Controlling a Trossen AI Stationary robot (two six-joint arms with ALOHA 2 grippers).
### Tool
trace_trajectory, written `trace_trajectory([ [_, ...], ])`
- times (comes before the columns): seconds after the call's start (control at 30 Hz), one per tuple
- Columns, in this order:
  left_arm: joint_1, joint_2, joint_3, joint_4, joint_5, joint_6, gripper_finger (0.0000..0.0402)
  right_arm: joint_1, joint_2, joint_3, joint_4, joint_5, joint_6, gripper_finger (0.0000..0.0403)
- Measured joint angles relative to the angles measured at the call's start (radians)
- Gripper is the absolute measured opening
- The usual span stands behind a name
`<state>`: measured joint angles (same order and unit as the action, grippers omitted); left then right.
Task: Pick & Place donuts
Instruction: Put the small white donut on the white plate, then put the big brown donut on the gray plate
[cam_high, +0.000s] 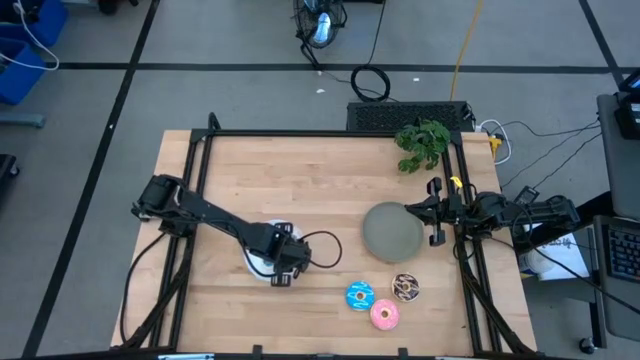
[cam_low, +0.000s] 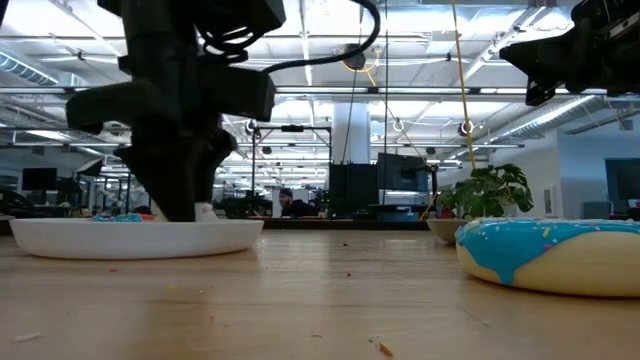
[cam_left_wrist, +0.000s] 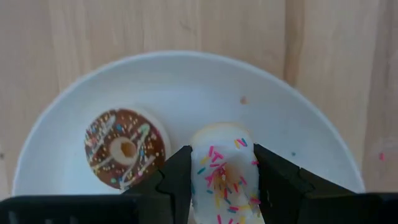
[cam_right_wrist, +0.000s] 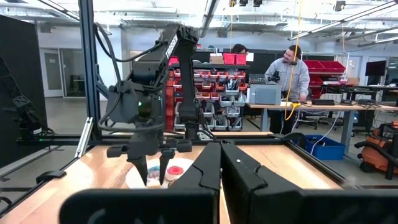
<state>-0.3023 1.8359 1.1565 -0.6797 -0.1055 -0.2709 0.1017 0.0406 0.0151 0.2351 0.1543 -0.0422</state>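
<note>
My left gripper (cam_left_wrist: 221, 177) hangs over the white plate (cam_left_wrist: 298, 118), at about seven o'clock on the table (cam_high: 300, 170). Its two fingers pinch a white donut (cam_left_wrist: 222, 162) with sprinkles, held on its edge. A small brown donut (cam_left_wrist: 125, 148) lies flat on the plate, just beside the one I hold.

My right gripper (cam_right_wrist: 222, 163) waits at the three o'clock edge, squeezed tight with nothing in it.

Near five o'clock lie three bigger donuts: a blue donut (cam_high: 359, 295), a pink donut (cam_high: 385, 315) and a brown sprinkled donut (cam_high: 406, 288). A grey plate (cam_high: 392, 231) sits near them.
</note>
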Motion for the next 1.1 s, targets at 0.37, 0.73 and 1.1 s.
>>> trace_trajectory([
  [0.37, 0.001, 0.000, -0.009, 0.004, -0.014, -0.021, 0.0162, 0.000, 0.000, 0.000, 0.000, 0.001, 0.000, 0.0000],
  [0.73, 0.001, 0.000, 0.015, -0.006, -0.034, 0.047, 0.0286, 0.000, 0.000, 0.000, 0.000, 0.001, 0.000, 0.0000],
  [1.1, -0.027, 0.000, 0.314, -0.277, -0.037, 0.059, 0.0277, 0.000, 0.000, 0.000, 0.000, 0.001, 0.001, 0.0000],
])
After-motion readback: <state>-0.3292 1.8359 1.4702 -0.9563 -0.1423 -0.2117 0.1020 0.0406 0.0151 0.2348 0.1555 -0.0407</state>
